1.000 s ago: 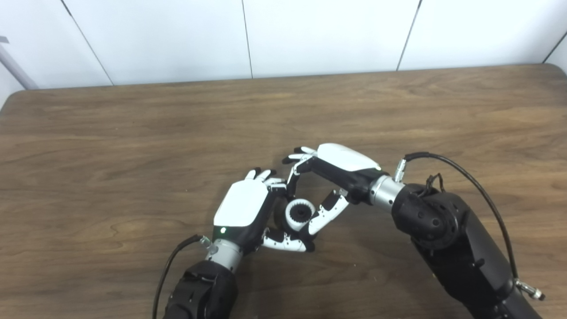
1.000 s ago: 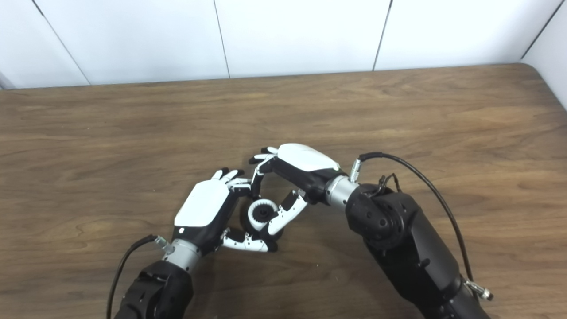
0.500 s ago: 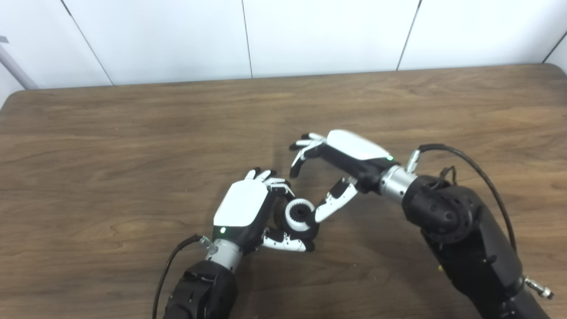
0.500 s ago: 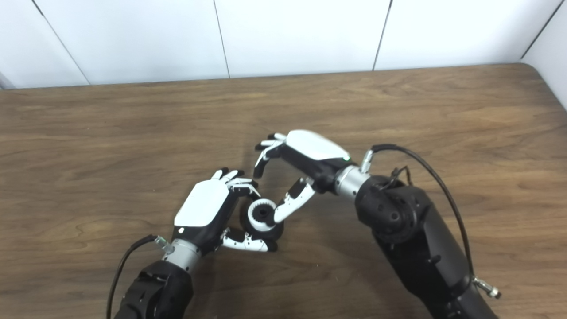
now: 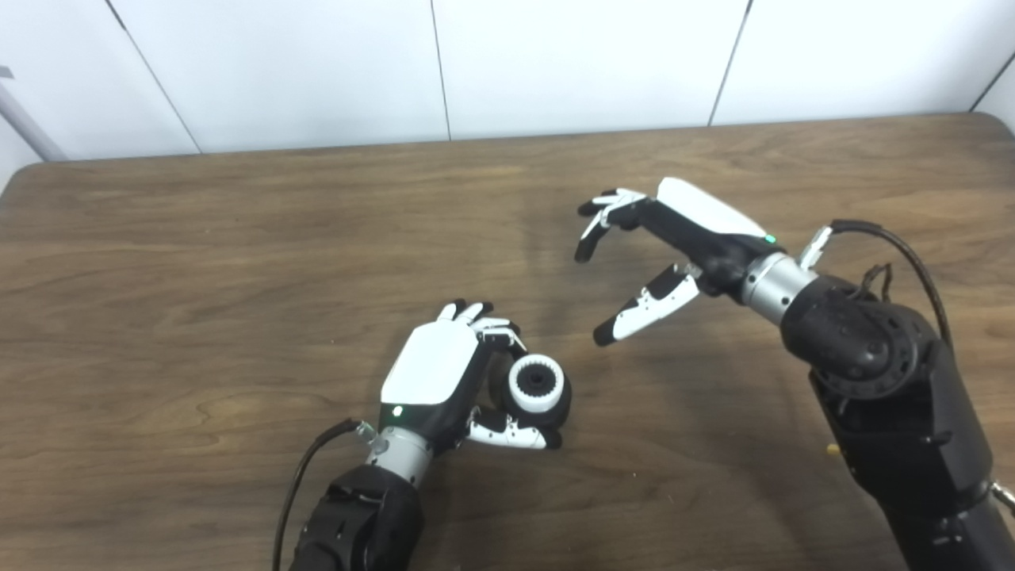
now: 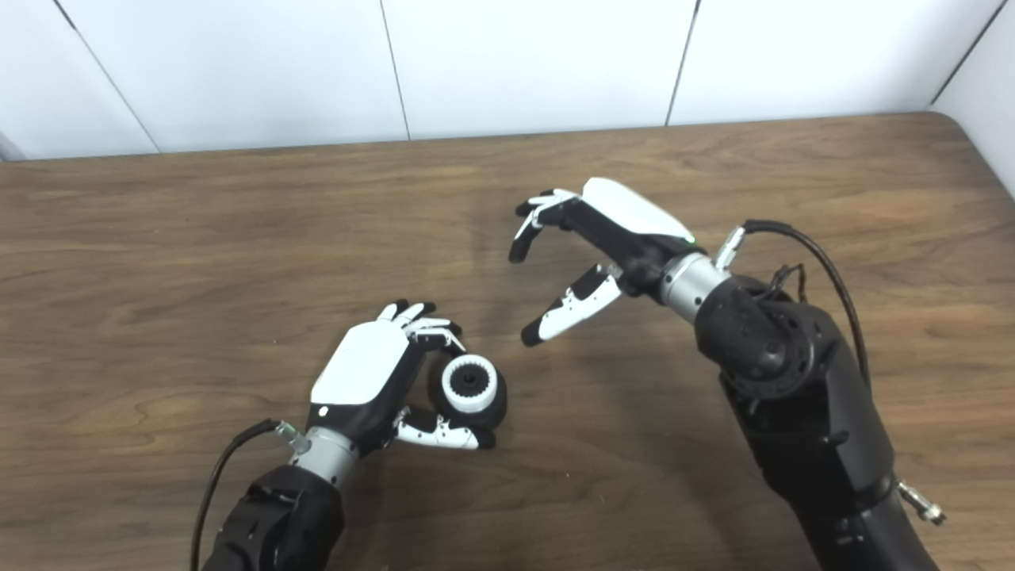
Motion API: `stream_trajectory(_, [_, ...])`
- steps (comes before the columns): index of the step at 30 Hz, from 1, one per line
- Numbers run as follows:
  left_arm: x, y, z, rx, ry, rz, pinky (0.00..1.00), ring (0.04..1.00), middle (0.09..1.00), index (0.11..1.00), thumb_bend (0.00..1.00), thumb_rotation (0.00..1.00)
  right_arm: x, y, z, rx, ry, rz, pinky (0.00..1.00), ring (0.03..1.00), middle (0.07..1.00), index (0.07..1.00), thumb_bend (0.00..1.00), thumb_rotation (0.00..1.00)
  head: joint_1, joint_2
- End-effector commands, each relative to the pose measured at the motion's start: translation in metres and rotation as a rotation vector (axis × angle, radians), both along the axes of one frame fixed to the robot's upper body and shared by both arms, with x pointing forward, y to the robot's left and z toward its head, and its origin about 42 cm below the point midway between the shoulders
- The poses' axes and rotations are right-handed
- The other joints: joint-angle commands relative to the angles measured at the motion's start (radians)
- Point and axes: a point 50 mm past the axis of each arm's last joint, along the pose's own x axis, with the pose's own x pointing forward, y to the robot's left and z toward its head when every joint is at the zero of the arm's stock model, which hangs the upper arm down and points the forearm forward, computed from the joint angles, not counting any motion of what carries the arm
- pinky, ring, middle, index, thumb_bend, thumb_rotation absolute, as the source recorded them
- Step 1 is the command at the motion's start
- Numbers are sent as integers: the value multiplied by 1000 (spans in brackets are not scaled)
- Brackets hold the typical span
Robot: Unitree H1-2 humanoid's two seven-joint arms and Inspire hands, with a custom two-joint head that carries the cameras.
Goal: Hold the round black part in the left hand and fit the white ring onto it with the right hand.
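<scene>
My left hand (image 5: 434, 377) lies low on the wooden table (image 5: 198, 262), fingers and thumb curled around the round black part (image 5: 557, 404). The white ring (image 5: 537, 384), ribbed around its rim with a dark centre, sits on the face of that part and points up toward the cameras. My right hand (image 5: 666, 246) hovers up and to the right of it, well apart, open with fingers and thumb spread and nothing held. In the right eye view the ring (image 6: 469, 384) and the right hand (image 6: 595, 238) show the same gap.
A white panelled wall (image 5: 507, 63) runs behind the table's far edge. A black cable (image 5: 896, 246) loops off the right wrist and another (image 5: 305, 476) trails from the left wrist.
My right hand let go near the ring, opened and pulled away up and to the right. The left hand, the black part and the ring stayed in place.
</scene>
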Motion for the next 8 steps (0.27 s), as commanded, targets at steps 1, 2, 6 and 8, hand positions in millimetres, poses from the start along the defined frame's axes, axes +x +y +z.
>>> stream_trajectory(1, [3, 3, -1, 7, -8, 7, 1000, 927, 793, 484, 523, 53, 4, -6, 22, 9, -90, -12, 846, 950, 873, 609, 965, 273, 2, -1])
stream_trajectory(2, [3, 4, -2, 8, -11, 9, 1000, 926, 792, 484, 523, 53, 4, -8, 23, 11, -94, -19, 850, 948, 872, 609, 961, 275, 2, -1])
stream_trajectory(6, [4, 7, -2, 5, -16, 15, 1000, 923, 787, 485, 523, 52, 6, -16, 24, 11, -104, -52, 863, 932, 860, 602, 957, 267, 4, 0])
stream_trajectory(8, [4, 9, -2, 6, -16, 18, 1000, 917, 783, 485, 523, 54, 7, -20, 23, 11, -103, -64, 862, 925, 856, 600, 950, 270, 3, 0])
